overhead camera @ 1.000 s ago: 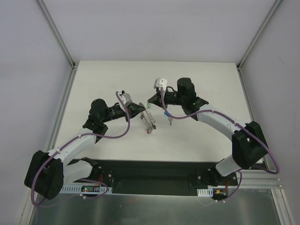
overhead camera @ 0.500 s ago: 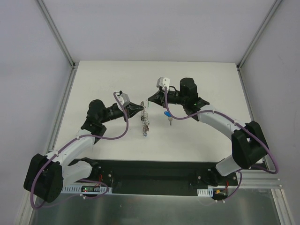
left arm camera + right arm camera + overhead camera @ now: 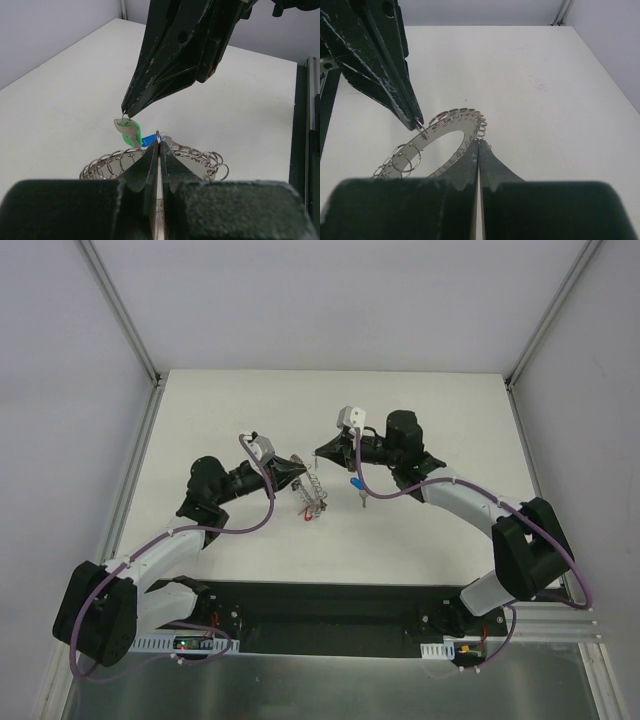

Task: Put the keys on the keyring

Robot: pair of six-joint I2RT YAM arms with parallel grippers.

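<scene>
Both arms are up over the middle of the table (image 3: 440,410) and their tips nearly meet. My left gripper (image 3: 298,472) is clenched tight, no gap between the fingers, and it has the keyring (image 3: 313,495) pinched by one of the small split rings (image 3: 200,152) crowding its rim. From the right wrist camera I can see that pinch clearly: the wide flat ring hangs tilted off the left tip, loops fanned along its edge. A red tag (image 3: 308,517) dangles at the ring's lower end in the top view. My right gripper (image 3: 320,452) is clamped too, jaws fully together, and from the left wrist camera its point grips the little loop of the green-tagged key (image 3: 128,134), which hangs just under it, tilted, close above the keyring's rim and just left of my left fingertips (image 3: 150,160). I cannot tell whether the green key touches the ring. The blue-tagged key (image 3: 356,484) shows below the right gripper's body in the top view, apart from the keyring on its right; I cannot tell whether it dangles or lies on the table.
</scene>
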